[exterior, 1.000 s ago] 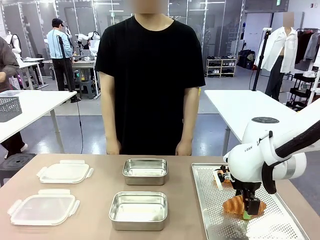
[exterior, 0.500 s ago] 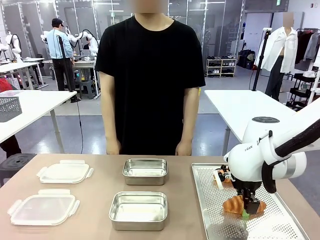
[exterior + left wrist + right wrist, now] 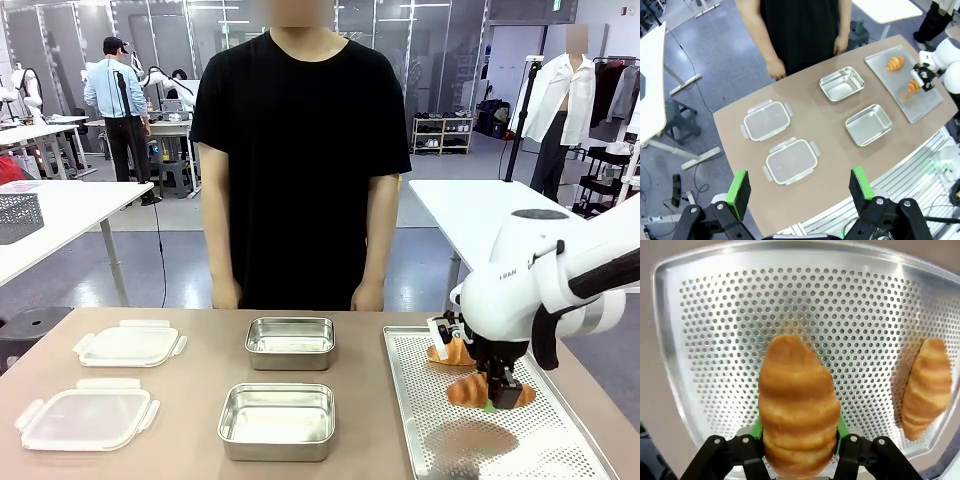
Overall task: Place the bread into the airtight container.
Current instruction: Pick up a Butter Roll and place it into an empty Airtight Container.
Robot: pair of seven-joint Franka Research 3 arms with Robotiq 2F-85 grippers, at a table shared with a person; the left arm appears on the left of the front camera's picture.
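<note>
The right jaws are clamping the croissant (image 3: 490, 391) between them, just over the tray (image 3: 420, 400) below; the left jaws are hanging wide apart, empty. Being soft, it could be slipping free or getting crushed while travelling to the container (image 3: 277, 420) well aside.

Front camera facing across the table (image 3: 190, 385), left wrist high overhead, right wrist close over tray (image 3: 865, 305) (all share it).

White tables (image 3: 490, 215) on grey floor (image 3: 140, 272)

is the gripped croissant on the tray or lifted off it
Lifted off: the croissant hangs in the right gripper above the tray, its shadow separate below.
</note>
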